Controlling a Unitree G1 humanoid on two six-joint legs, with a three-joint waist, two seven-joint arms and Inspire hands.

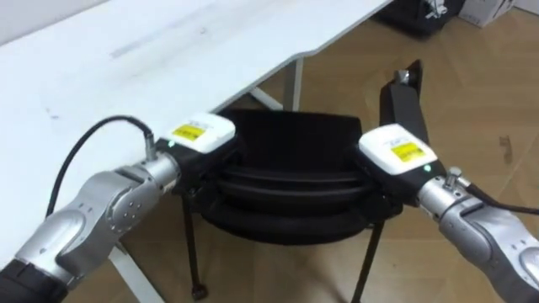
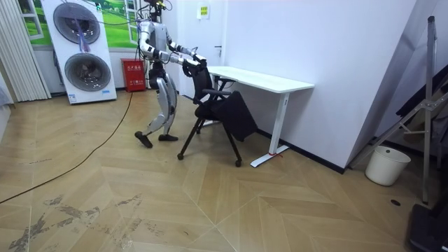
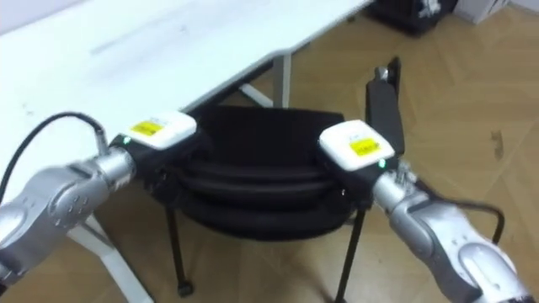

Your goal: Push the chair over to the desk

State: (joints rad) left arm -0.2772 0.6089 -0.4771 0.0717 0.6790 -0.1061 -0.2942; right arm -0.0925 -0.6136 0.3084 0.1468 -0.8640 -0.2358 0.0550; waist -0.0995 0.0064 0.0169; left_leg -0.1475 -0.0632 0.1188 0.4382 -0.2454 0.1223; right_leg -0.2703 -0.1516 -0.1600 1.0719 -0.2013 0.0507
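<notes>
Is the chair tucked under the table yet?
Not yet. The black chair stands mostly out in the room, just at the white desk's edge.

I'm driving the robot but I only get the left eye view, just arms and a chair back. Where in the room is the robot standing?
Observer: It stands behind the chair, by the end of the white table, both arms stretched to the chair's back and one foot set behind the other.
Operator: What's behind the robot?
Observer: Two washing machines stacked against the wall, with a red box beside them.
Operator: Is there anything past the table?
Observer: A white bucket on the floor, towards the room view's right, well apart from the table.
</notes>
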